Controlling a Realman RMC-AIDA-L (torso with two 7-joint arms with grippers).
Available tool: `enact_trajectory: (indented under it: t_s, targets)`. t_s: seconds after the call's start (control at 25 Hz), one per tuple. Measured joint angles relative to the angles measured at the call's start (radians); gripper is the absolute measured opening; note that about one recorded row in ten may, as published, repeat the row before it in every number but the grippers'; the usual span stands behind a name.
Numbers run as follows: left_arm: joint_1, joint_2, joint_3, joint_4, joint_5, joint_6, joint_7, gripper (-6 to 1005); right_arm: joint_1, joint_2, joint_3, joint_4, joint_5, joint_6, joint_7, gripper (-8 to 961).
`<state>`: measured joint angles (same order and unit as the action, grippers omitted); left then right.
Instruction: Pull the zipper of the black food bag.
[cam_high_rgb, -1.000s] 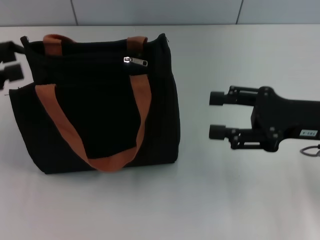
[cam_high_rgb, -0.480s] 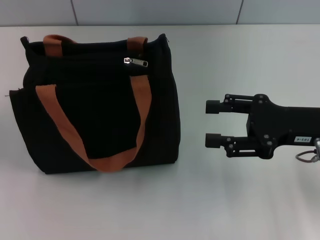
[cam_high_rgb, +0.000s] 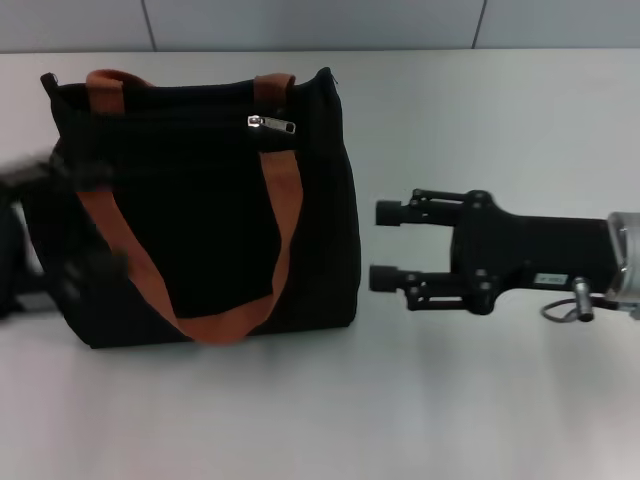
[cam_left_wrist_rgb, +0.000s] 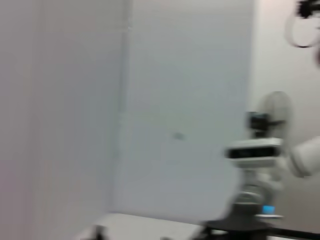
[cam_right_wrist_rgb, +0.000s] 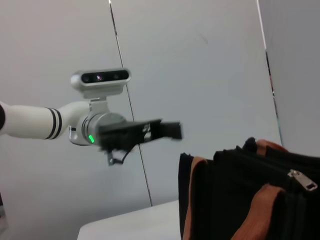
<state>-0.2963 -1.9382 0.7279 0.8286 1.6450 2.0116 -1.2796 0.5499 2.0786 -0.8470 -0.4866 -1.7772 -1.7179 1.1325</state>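
One black food bag stands upright on the pale desk, left of centre in the head view — a boxy soft fabric tote with a flat front pocket panel. Two orange-brown webbing handles show on it: the front one hangs down over the panel in a long loop, the back one peeks over the top edge. One zipper, a small silver metal teardrop tab, lies flat on the black zip track near the bag's top, towards its right end, just beside the front handle's right strap; the right wrist view catches it too. Two grippers are in sight. The right gripper is a black angular frame with two stubby square-tipped fingers, held level above the desk just right of the bag — its jaws spread wide, grasping nothing and touching nothing. The left gripper is a dark smear across the bag's left side in the head view; its jaws are open, but whether it touches the fabric cannot be told.
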Motion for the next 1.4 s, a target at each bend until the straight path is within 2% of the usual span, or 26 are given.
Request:
enact_trajectory:
  t_s: [0.12, 0.24, 0.36, 0.52, 0.68, 1.4]
  targets:
    - [-0.008, -0.011, 0.122, -0.063, 0.015, 0.000, 0.046, 805, 0.010, 0.001, -0.002, 0.021, -0.011, -0.005, -0.038, 806]
    - [-0.012, -0.022, 0.187, -0.098, 0.054, -0.001, 0.067, 805, 0.009, 0.001, -0.039, 0.026, -0.011, -0.054, -0.066, 815]
    - [-0.012, -0.040, 0.192, -0.141, 0.094, -0.005, 0.108, 805, 0.001, 0.001, -0.085, 0.034, -0.012, -0.084, -0.100, 823]
    - [-0.007, -0.048, 0.192, -0.215, 0.108, -0.041, 0.201, 805, -0.009, 0.005, -0.104, 0.092, -0.011, -0.066, -0.188, 827]
    - [-0.003, -0.054, 0.193, -0.228, 0.121, -0.080, 0.226, 805, -0.011, 0.005, -0.104, 0.124, -0.012, -0.050, -0.224, 822]
    - [0.000, -0.054, 0.203, -0.232, 0.124, -0.088, 0.228, 805, -0.019, 0.007, -0.103, 0.154, -0.005, -0.032, -0.269, 823]
